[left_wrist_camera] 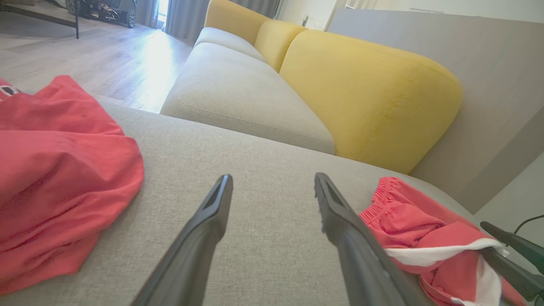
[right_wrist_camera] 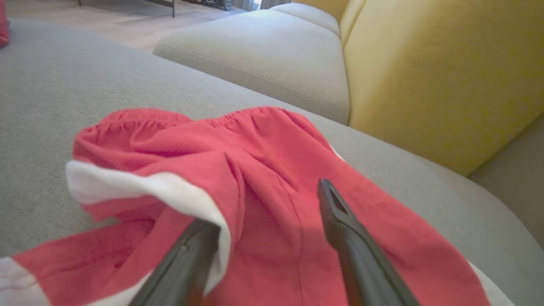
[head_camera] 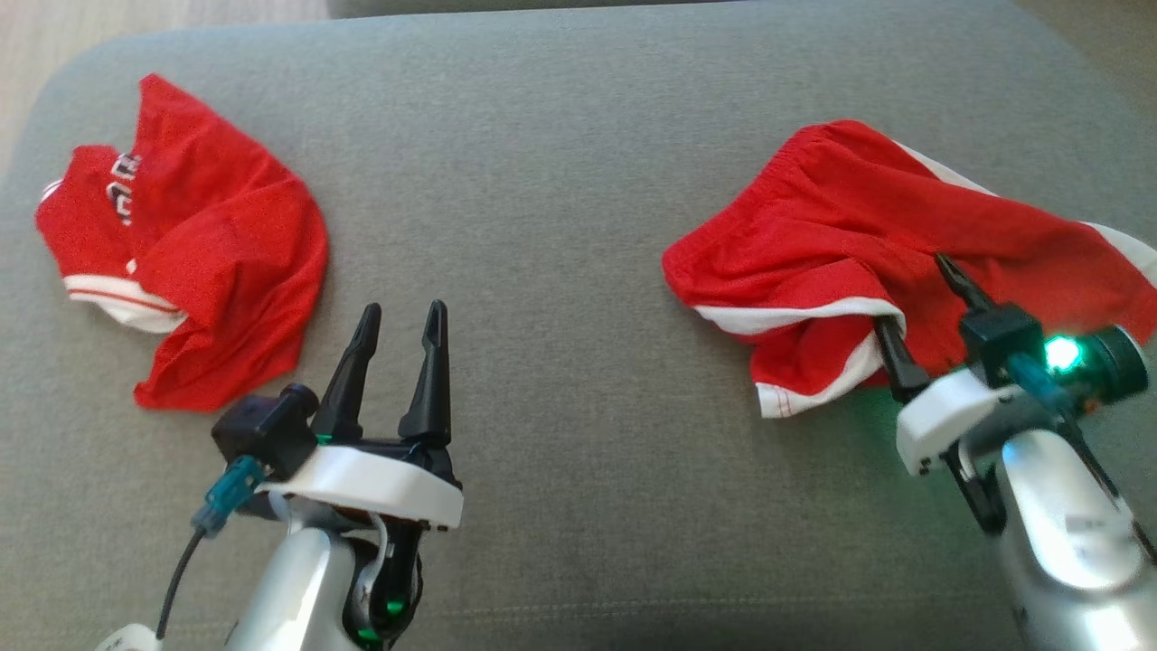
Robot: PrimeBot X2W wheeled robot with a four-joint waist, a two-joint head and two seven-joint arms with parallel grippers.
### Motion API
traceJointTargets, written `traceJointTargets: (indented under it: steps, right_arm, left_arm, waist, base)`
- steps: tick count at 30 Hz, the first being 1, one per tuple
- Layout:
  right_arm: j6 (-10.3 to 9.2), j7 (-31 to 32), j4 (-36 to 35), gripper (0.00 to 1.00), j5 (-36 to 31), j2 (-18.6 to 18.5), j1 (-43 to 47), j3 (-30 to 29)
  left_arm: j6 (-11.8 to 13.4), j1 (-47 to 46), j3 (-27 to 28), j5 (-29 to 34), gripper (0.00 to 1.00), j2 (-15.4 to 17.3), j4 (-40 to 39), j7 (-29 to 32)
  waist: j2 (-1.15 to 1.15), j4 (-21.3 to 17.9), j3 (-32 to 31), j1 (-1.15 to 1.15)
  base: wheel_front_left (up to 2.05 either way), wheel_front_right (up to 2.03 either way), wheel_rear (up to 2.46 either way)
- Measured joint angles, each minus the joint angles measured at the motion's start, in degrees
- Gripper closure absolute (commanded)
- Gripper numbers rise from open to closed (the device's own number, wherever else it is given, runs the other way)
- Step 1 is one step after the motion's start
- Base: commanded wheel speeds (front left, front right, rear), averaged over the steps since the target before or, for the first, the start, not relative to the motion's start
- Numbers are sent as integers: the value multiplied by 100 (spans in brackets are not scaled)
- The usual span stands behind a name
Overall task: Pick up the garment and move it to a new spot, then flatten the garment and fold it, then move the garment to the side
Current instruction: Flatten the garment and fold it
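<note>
Grey sofa seat (head_camera: 578,136), yellow back cushions (left_wrist_camera: 369,97) (wooden floor (left_wrist_camera: 85,55) beyond)

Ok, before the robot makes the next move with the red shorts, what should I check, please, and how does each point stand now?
1. Right gripper open: ok, jaws stand wide apart over the shorts.
2. Right gripper free of cloth: not ok, the white hem lies over one finger.
3. Shorts flat: not ok, bunched, hem turned over.
4. Left gripper open and empty: ok, above bare cushion.
5. Free space between shorts and red shirt: ok.
6. Shorts wholly on the cushion: cannot tell, their edge leaves the head view.
</note>
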Motion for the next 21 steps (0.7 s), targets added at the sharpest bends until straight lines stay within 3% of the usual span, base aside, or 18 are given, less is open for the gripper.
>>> traceJointTargets:
  steps: [9, 16, 21]
  right_arm:
    - [0, 177, -570, 0, 164, 175, 768, -480]
    - [0, 393, -1005, 0, 531, 307, 1053, -423]
    - [0, 468, -1244, 0, 1145, 307, 1516, -105]
  left_arm:
    - [-8, 1, 31, 10, 0, -2, 0, 0]
    - [-10, 2, 110, 11, 0, 0, 5, 0]
    - [-15, 5, 126, 57, 0, 0, 7, 0]
  waist:
    - [0, -291, -52, 0]
    - [0, -428, -87, 0]
    - [0, -510, -109, 0]
  base:
    - [0, 0, 0]
    - [0, 0, 0]
    - [0, 0, 0]
